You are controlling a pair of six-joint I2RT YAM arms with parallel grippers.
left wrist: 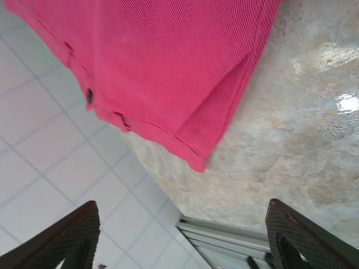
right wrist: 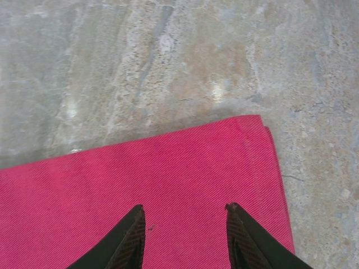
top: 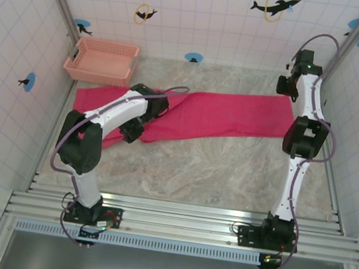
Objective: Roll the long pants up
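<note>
The left gripper (left wrist: 183,206) is spread wide, empty, near the long pants (left wrist: 168,56). The right gripper (right wrist: 184,207) is parted, empty, over their twilled pink cloth.

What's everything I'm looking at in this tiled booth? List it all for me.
long pants: one, bright magenta, laid lengthwise across the table's far half.
basket: one, pale salmon plastic lattice, far left corner.
table: one, mottled beige-grey stone pattern.
dolphin stickers: several, dark with blue or yellow rings, on white tiled walls.
left gripper: one, black, open, by the pants' left end.
right gripper: one, black, open, above the pants' right end.
</note>
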